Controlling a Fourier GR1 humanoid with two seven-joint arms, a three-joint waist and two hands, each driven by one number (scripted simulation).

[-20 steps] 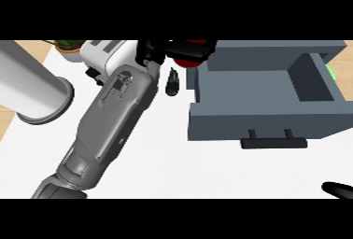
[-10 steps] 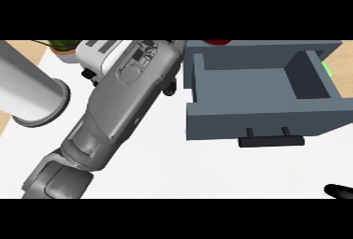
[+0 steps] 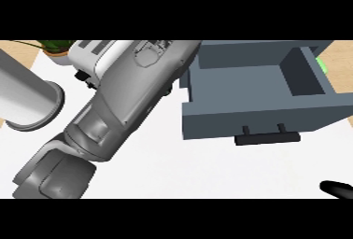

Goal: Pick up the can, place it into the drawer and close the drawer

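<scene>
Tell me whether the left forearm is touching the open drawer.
Cannot tell. In the head view the left forearm overlaps the drawer at its left wall, but from above that could be contact or the arm passing over it.

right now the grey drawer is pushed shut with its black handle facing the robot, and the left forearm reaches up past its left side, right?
Not quite. The head view shows the grey drawer pulled open, its inside showing from above and nothing visible in it. The rest holds: its black handle faces the robot, and the left forearm reaches up past the drawer's left side.
</scene>
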